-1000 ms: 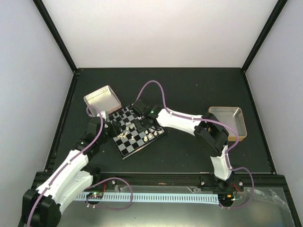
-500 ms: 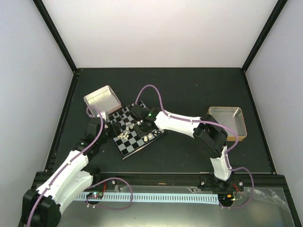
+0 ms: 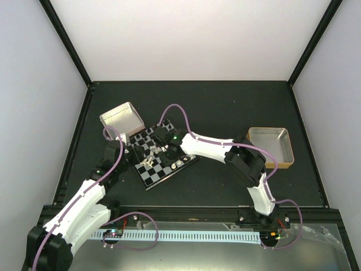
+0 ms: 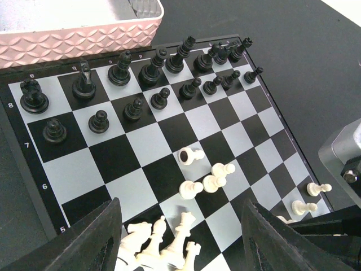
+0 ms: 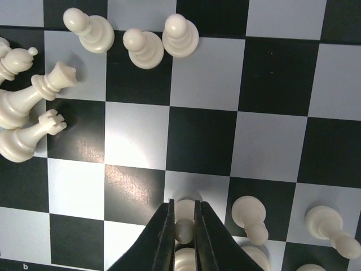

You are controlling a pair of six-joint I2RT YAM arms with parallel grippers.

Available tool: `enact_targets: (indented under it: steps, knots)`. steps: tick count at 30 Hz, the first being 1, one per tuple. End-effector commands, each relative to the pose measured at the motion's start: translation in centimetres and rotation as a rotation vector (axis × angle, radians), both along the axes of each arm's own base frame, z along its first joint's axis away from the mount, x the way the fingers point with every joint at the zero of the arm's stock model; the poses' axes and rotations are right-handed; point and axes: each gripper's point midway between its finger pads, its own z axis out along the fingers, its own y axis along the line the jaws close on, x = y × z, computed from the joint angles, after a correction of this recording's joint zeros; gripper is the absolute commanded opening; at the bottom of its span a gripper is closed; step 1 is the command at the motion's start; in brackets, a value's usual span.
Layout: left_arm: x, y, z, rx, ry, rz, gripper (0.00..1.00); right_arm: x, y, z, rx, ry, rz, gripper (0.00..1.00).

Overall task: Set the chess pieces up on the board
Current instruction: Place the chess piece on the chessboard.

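The board (image 3: 163,169) lies left of centre on the black table. Black pieces (image 4: 152,68) stand along its two far rows. White pawns (image 4: 217,178) stand mid-board, one pawn (image 4: 190,155) lies on its side, and a heap of white pieces (image 4: 163,237) lies between my left fingers. My left gripper (image 4: 180,204) is open and empty just above that heap. My right gripper (image 5: 183,206) is shut on a white pawn (image 5: 184,228) over a light square; more pawns (image 5: 251,217) stand beside it. In the top view the right gripper (image 3: 163,141) is over the board's middle.
A pink ribbed tray (image 4: 73,28) touches the board's far edge, seen also in the top view (image 3: 121,118). A metal tin (image 3: 273,147) sits at the right. Part of the right arm (image 4: 344,158) shows at the board's right edge.
My right arm has moved a little left and nearer over the board. The left arm has barely moved.
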Motion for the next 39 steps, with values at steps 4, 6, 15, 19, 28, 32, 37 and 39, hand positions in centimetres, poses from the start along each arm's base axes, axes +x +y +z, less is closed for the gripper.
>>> enact_targets:
  steps: [4,6,15,19,28,32,37,39]
  knots:
    - [0.2,0.0,0.7,-0.002,-0.038,-0.010,0.60,0.2,0.5,1.0,0.007,-0.022,0.006,0.19]
    - [0.2,0.0,0.7,-0.002,-0.038,-0.012,0.60,0.3,0.6,1.5,0.015,-0.028,0.002,0.20]
    - [0.2,0.0,0.7,0.001,-0.038,-0.010,0.60,1.0,0.3,3.2,0.032,-0.076,-0.030,0.23]
    - [0.2,0.0,0.7,0.003,-0.037,-0.010,0.60,1.0,-0.1,2.7,0.007,-0.074,-0.034,0.22]
    - [0.1,0.1,0.6,0.003,-0.034,-0.008,0.60,1.3,0.6,4.1,0.054,-0.091,-0.041,0.22]
    - [0.1,0.1,0.6,0.002,-0.032,-0.008,0.60,2.4,1.5,5.2,0.090,-0.127,-0.079,0.24]
    - [0.2,0.2,0.6,0.003,-0.029,0.002,0.60,4.4,2.8,5.9,0.134,-0.176,-0.151,0.28]
    - [0.2,0.2,0.6,0.004,-0.027,0.003,0.61,5.0,3.4,5.8,0.157,-0.176,-0.165,0.30]
